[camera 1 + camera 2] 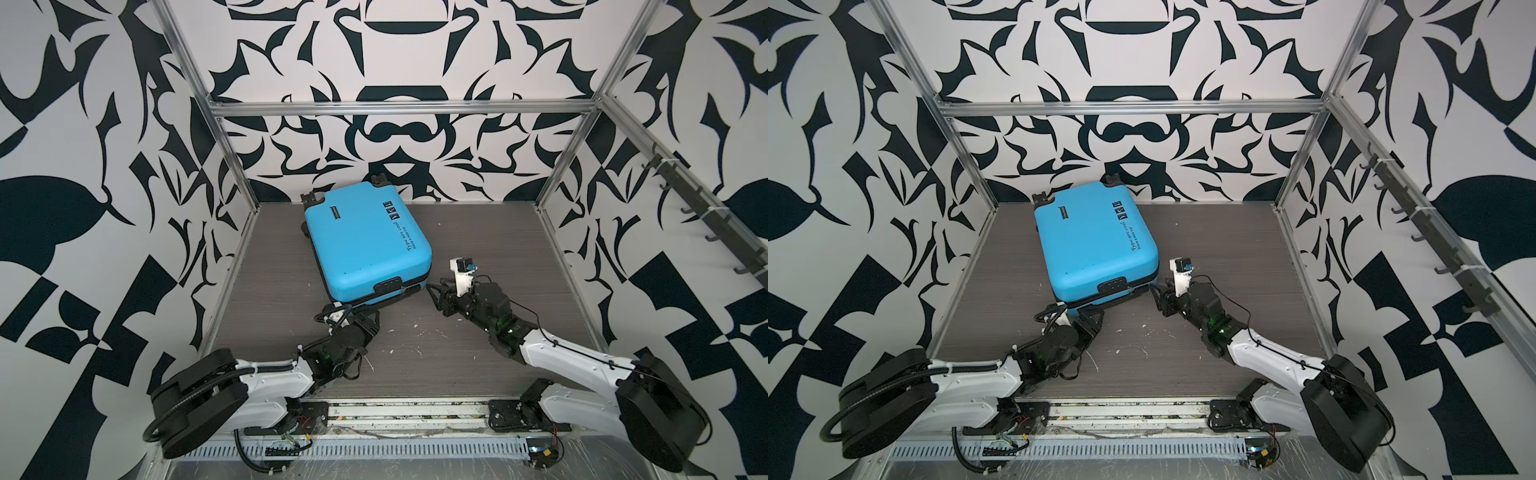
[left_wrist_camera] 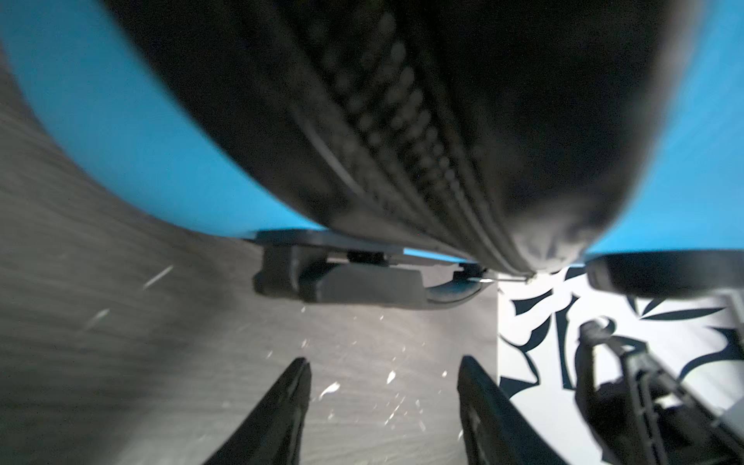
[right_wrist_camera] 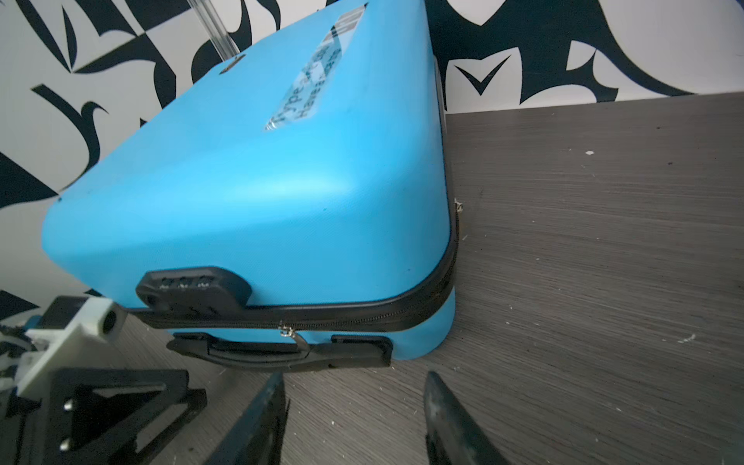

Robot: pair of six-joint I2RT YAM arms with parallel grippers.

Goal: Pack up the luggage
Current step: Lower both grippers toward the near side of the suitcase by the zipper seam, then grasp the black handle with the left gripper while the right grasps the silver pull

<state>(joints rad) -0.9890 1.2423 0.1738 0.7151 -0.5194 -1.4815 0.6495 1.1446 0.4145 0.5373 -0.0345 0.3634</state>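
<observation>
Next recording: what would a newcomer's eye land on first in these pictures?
The bright blue suitcase lies flat on the dark table, toward the back and left of the middle. Bold black-and-white patterned walls enclose the scene on three sides. The left gripper and right gripper, both open and empty, sit low at the suitcase's near side, by its black handle.

Both top views look steeply down from the front onto the whole table (image 1: 478,249). Both wrist views sit low and close to the luggage (image 3: 249,193), sharing its handle (image 2: 362,286).
</observation>
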